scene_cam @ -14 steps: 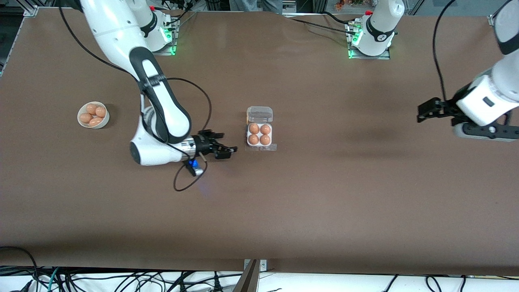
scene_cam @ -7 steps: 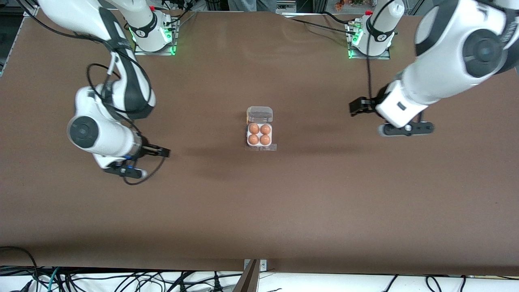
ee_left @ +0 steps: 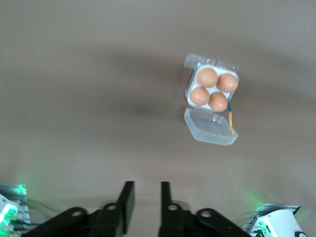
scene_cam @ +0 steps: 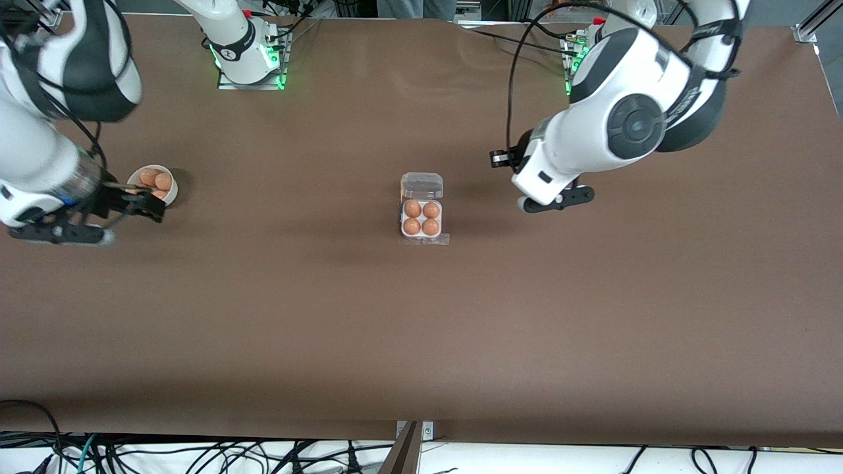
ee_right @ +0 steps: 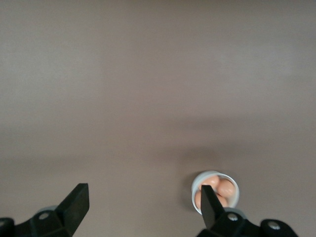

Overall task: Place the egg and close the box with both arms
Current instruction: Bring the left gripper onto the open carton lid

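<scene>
The box (scene_cam: 403, 232) lies at the table's middle, and each cell of its white tray holds a tan-orange egg (scene_cam: 413, 209). Its clear lid (scene_cam: 421, 185) lies open, on the side toward the arms' bases. The left wrist view shows the tray (ee_left: 189, 89), the eggs (ee_left: 207, 77) and the open lid (ee_left: 210, 129). My left gripper (scene_cam: 495, 159) (ee_left: 146, 185) hangs beside the box toward the left arm's end, open by a narrow gap with nothing in it. My right gripper (scene_cam: 150, 203) (ee_right: 143, 190) is wide open high above the table near the bowl, empty.
A round white bowl (scene_cam: 172, 191) (ee_right: 195, 183) with more eggs (scene_cam: 149, 176) sits toward the right arm's end of the table. Bare brown tabletop surrounds the box. Cables run along the edge nearest the front camera.
The right arm swung from beside the box out toward the bowl. The left arm came in from its end of the table toward the box, and its jaws narrowed.
</scene>
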`<state>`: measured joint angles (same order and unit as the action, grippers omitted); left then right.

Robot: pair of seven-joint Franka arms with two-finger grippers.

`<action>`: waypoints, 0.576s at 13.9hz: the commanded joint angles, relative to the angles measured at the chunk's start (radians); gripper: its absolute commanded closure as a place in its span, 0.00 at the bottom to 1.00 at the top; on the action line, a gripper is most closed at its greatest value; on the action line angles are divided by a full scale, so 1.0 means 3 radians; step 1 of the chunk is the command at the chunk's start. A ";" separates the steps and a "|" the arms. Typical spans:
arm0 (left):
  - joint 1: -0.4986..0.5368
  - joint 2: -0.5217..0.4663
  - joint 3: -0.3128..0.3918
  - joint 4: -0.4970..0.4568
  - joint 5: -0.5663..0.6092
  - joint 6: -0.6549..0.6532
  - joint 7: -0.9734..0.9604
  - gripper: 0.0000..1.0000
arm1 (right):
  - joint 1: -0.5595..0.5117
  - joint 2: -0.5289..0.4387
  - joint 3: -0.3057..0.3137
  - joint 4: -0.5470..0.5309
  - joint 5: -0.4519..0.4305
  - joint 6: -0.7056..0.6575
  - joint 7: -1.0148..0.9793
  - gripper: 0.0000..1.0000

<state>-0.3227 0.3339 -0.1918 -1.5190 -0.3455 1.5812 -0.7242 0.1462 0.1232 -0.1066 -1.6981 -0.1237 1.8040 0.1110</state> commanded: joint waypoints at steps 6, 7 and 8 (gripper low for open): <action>-0.0683 0.0696 0.0020 0.0287 -0.0116 0.0021 -0.0597 1.00 | -0.0053 -0.0165 -0.0222 0.0675 0.0146 -0.0824 -0.0094 0.00; -0.0774 0.0793 0.0020 0.0328 -0.0117 0.0027 -0.0618 1.00 | -0.0053 -0.0170 -0.0212 0.0619 0.0192 -0.0692 -0.0089 0.00; -0.0836 0.0870 0.0020 0.0359 -0.0111 0.0032 -0.0608 1.00 | -0.0053 -0.0201 -0.0202 0.0513 0.0198 -0.0468 -0.0089 0.00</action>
<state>-0.5378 0.5260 -0.1973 -1.4837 -0.3535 1.6068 -0.8873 0.1400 0.0663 -0.1768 -1.5151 -0.0847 1.5955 0.0970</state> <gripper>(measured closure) 0.991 0.000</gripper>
